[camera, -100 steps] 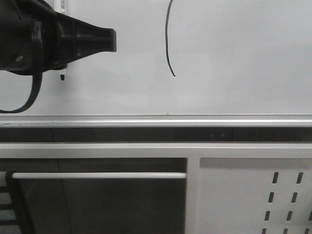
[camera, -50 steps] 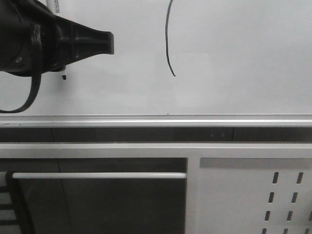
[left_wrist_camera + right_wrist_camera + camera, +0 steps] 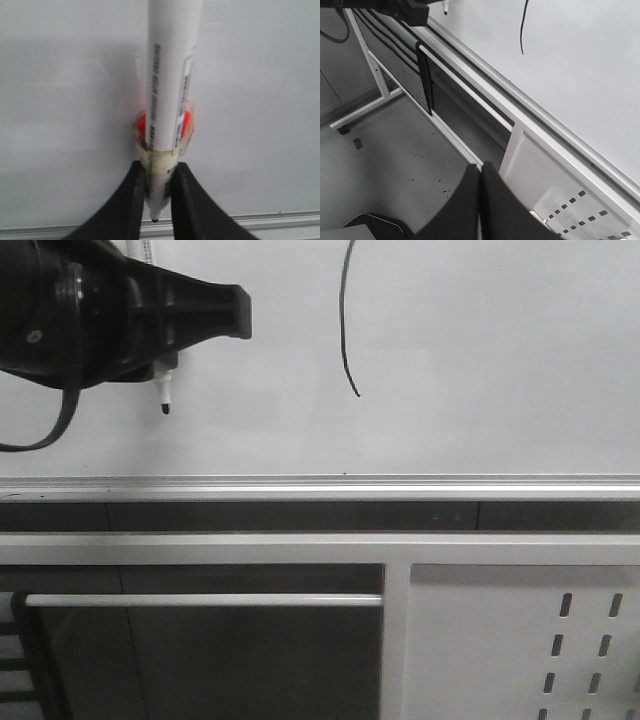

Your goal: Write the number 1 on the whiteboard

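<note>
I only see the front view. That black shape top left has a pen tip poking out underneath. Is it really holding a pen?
Observer: Yes. The left claw is shut on the marker pen, between two black fingers.
Visitor: Anything on the pen?
Observer: An orange-red lump sits behind its barrel.
Visitor: And the other arm?
Observer: The right claw is shut, empty, over the floor.
</note>
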`<control>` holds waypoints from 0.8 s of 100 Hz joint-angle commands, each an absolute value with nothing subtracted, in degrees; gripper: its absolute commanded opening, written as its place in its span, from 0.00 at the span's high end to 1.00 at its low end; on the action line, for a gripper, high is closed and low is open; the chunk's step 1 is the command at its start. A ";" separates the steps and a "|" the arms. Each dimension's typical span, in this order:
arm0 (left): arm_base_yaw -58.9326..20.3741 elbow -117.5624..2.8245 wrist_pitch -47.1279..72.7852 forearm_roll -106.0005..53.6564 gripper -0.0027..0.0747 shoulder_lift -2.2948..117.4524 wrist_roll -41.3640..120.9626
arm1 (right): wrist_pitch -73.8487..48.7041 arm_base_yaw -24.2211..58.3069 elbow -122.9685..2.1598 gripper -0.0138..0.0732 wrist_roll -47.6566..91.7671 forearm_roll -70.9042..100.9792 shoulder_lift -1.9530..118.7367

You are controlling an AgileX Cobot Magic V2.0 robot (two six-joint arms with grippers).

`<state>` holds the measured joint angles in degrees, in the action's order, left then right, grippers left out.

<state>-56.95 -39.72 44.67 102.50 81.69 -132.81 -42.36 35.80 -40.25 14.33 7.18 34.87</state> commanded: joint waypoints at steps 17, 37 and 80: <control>-52.05 -45.63 36.24 106.63 0.99 79.73 -132.49 | -38.15 35.67 -41.64 0.93 14.28 6.82 34.84; -49.97 -46.49 32.30 106.63 0.99 79.60 -131.46 | -38.15 35.67 -41.64 0.93 14.28 6.82 34.84; -52.14 -46.26 24.78 106.63 0.99 73.53 -128.65 | -38.15 35.67 -41.64 0.93 14.28 6.82 34.84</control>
<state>-52.81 -44.68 24.97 103.08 76.36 -128.73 -42.36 35.80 -40.25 14.33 7.13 34.87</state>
